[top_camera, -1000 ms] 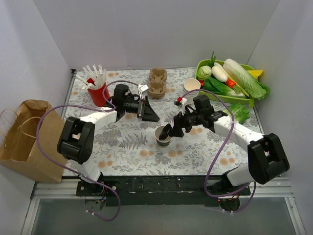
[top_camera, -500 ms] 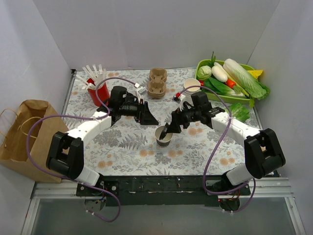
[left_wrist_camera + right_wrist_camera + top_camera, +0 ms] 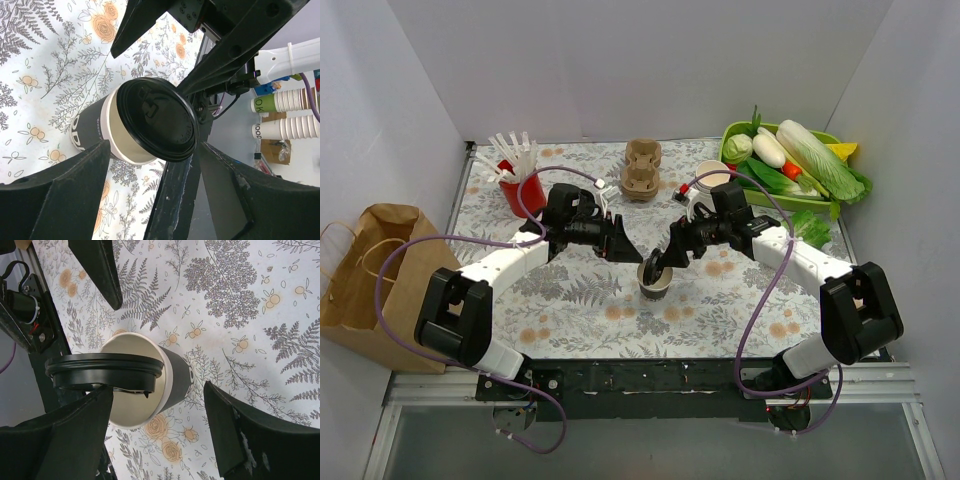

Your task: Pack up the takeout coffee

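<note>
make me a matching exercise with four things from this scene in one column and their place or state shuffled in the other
Things
1 coffee cup
2 pulp cup carrier
3 red cup
4 brown paper bag

Place or state
a holds white straws
b off the table, at its left
c black lid askew on its rim
d far middle of the table, no cup in it

Pairs: 1-c, 2-d, 3-a, 4-b
</note>
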Controlling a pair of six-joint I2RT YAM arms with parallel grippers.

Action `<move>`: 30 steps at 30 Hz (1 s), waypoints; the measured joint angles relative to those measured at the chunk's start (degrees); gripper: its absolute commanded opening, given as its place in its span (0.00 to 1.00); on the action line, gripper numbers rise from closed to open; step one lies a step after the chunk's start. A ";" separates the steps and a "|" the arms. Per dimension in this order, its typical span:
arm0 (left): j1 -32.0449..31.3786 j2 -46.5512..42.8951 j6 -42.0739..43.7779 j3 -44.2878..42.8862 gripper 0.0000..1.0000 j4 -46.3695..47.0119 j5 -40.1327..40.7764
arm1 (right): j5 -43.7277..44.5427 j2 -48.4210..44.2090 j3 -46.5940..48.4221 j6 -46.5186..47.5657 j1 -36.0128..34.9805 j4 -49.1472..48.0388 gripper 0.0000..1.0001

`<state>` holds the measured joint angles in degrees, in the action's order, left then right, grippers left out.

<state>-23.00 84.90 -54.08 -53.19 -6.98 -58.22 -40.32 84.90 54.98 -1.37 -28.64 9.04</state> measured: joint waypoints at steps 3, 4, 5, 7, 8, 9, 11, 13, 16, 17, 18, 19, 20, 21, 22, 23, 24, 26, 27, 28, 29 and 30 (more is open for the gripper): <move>0.00 0.02 -0.39 0.26 0.71 0.02 0.04 | 0.00 0.20 0.00 -0.17 -0.13 -0.13 0.80; 0.00 0.02 -0.42 0.26 0.71 0.13 0.02 | 0.00 0.35 0.02 -0.22 -0.20 -0.15 0.80; 0.00 0.02 -0.48 0.26 0.71 0.20 0.00 | -0.04 0.48 0.02 -0.28 -0.26 -0.15 0.80; 0.00 0.02 -0.83 0.26 0.71 0.22 -0.04 | -0.15 0.79 0.22 -0.44 -0.33 -0.15 0.80; 0.00 0.02 -1.07 0.28 0.71 0.37 -0.09 | -0.17 0.96 0.42 -0.50 -0.35 -0.17 0.80; 0.00 0.02 -1.27 0.28 0.72 0.70 -0.15 | -0.17 1.11 0.70 -0.63 -0.37 -0.17 0.80; 0.00 0.02 -1.57 0.33 0.72 1.38 -0.31 | -0.22 1.40 1.20 -0.85 -0.37 -0.22 0.80; 0.00 0.02 -1.84 0.33 0.72 1.70 -0.28 | -0.26 1.60 1.60 -1.05 -0.37 -0.28 0.80; 0.00 0.11 -1.97 0.35 0.71 2.21 -0.20 | -0.35 1.70 1.64 -1.29 -0.42 -0.28 0.80; 0.00 0.17 -2.08 0.35 0.71 2.36 -0.09 | -0.35 1.73 1.64 -1.33 -0.42 -0.26 0.80; 0.00 0.24 -2.14 0.42 0.71 2.47 0.07 | -0.35 1.73 1.64 -1.40 -0.42 -0.26 0.80; 0.00 0.31 -2.27 0.55 0.71 2.62 0.33 | -0.35 1.73 1.64 -1.44 -0.42 -0.26 0.80; 0.00 0.42 -2.34 0.72 0.71 2.71 0.63 | -0.35 1.73 1.64 -1.44 -0.42 -0.28 0.80; 0.00 0.59 -2.34 0.90 0.71 2.71 0.90 | -0.35 1.73 1.64 -1.46 -0.42 -0.26 0.80; 0.00 0.81 -2.40 1.07 0.71 2.69 1.09 | -0.35 1.73 1.64 -1.49 -0.42 -0.26 0.80; 0.00 0.98 -2.49 1.18 0.71 2.69 1.27 | -0.33 1.73 1.64 -1.49 -0.42 -0.28 0.80; 0.00 1.11 -2.58 1.22 0.71 2.67 1.31 | -0.33 1.73 1.62 -1.51 -0.42 -0.28 0.80; 0.00 1.14 -2.78 1.25 0.71 2.75 1.25 | -0.31 1.73 1.62 -1.64 -0.48 -0.28 0.80; 0.00 1.14 -2.82 1.25 0.71 2.80 1.20 | -0.31 1.73 1.62 -1.70 -0.50 -0.28 0.80; 0.00 1.14 -2.95 1.25 0.71 2.84 1.14 | -0.31 1.73 1.62 -1.73 -0.52 -0.28 0.80; 0.00 1.14 -3.13 1.25 0.71 2.84 1.11 | -0.28 1.73 1.62 -1.79 -0.55 -0.28 0.80; 0.00 1.14 -3.23 1.25 0.71 2.93 1.09 | -0.28 1.73 1.62 -1.88 -0.59 -0.28 0.80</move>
<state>-23.00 86.04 -57.32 -51.94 -4.05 -57.12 -40.60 86.63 56.60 -3.25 -29.23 8.75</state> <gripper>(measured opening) 0.710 0.806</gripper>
